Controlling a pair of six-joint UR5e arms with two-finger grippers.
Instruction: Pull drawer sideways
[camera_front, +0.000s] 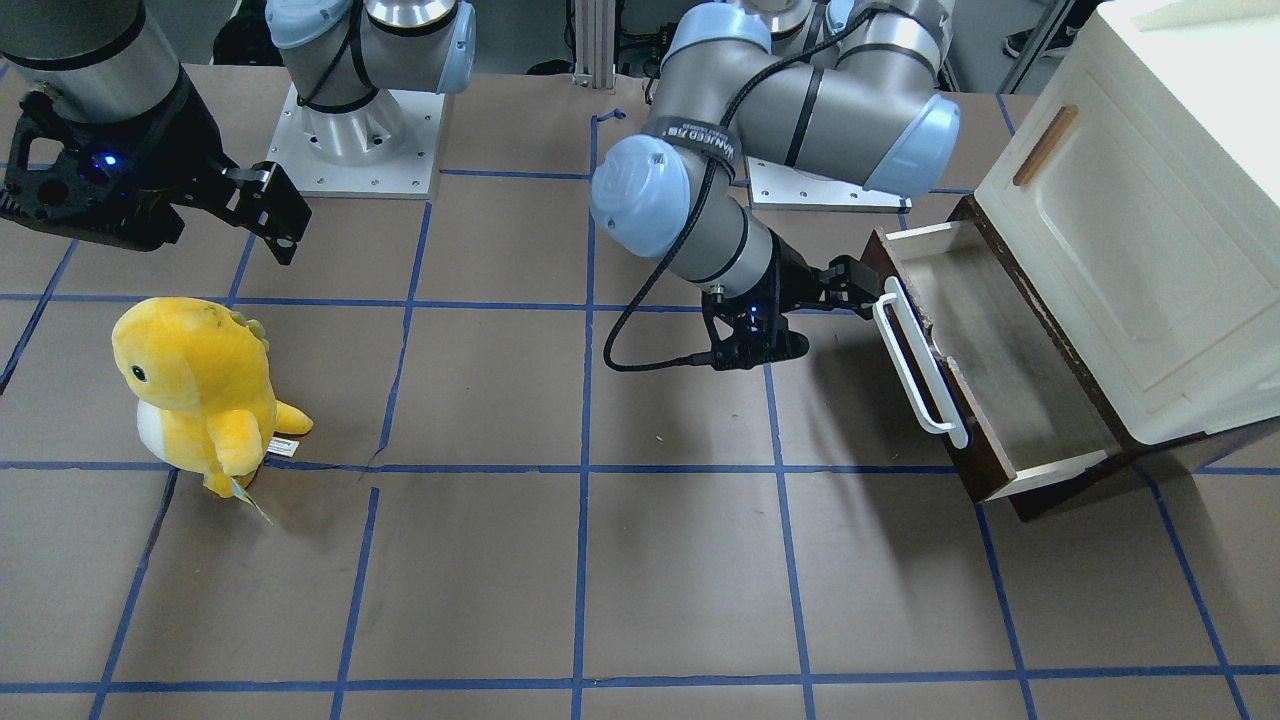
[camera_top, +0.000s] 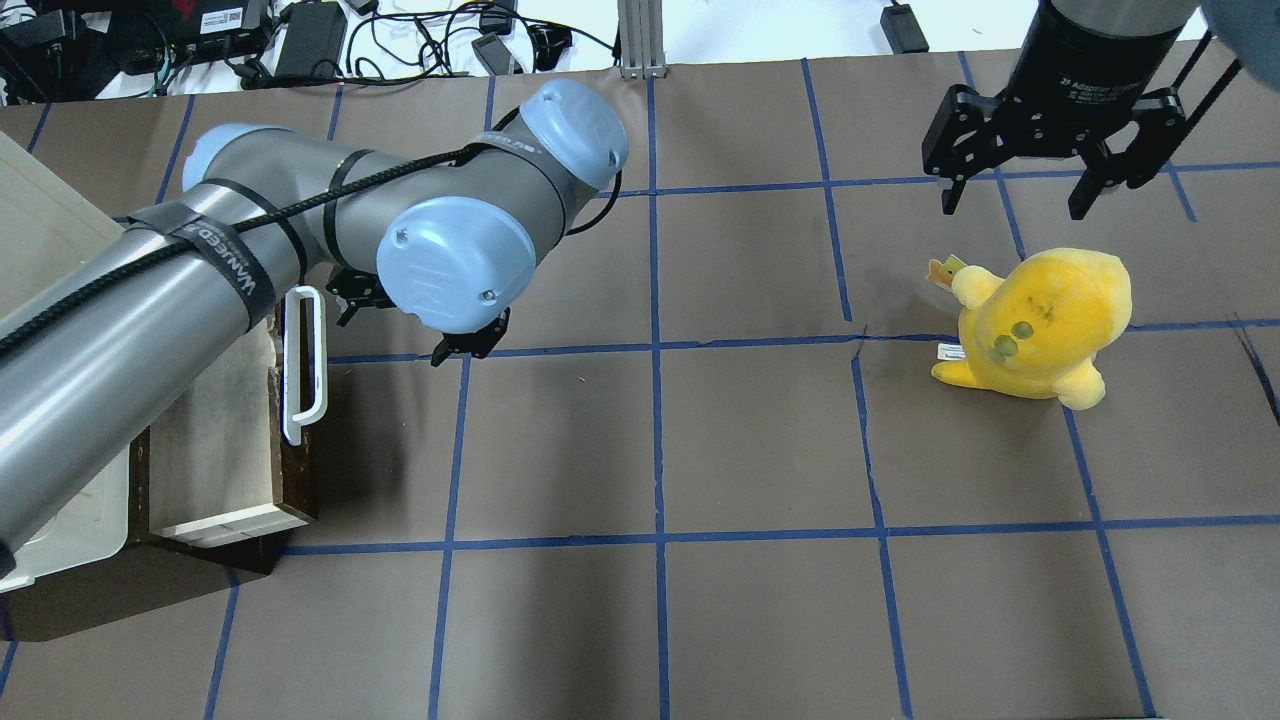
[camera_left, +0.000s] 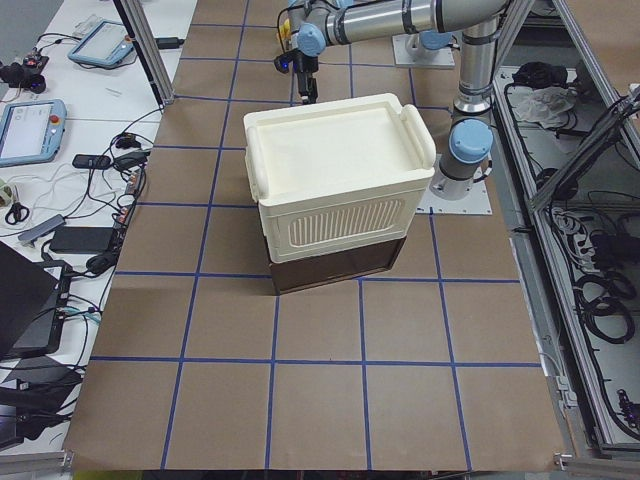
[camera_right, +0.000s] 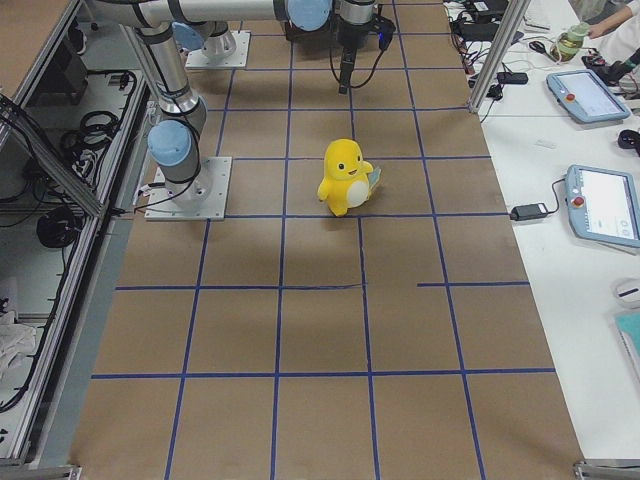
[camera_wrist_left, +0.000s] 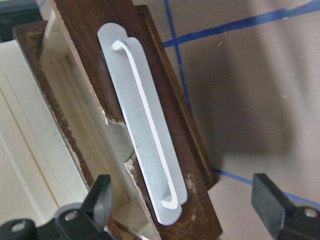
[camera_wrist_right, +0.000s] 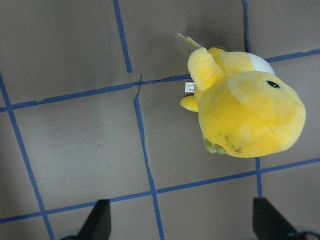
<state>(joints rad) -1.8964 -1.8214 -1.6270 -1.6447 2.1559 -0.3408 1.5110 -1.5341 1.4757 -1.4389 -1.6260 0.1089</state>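
Note:
The drawer (camera_front: 1010, 385) has a dark brown front, pale cream inside walls and a long white bar handle (camera_front: 915, 360). It stands pulled out from under the cream cabinet (camera_front: 1130, 250). My left gripper (camera_front: 862, 285) is open and is still some way short of the handle, holding nothing. In the left wrist view the handle (camera_wrist_left: 145, 135) lies ahead between the spread fingertips (camera_wrist_left: 102, 192). From overhead the handle (camera_top: 303, 365) shows beside the left gripper (camera_top: 348, 298). My right gripper (camera_top: 1020, 195) is open and empty, hovering far from the drawer.
A yellow plush toy (camera_front: 195, 390) stands on the brown table below the right gripper and also shows in the right wrist view (camera_wrist_right: 245, 115). The cabinet door carries a small tan handle (camera_front: 1045, 145). Blue tape lines grid the table.

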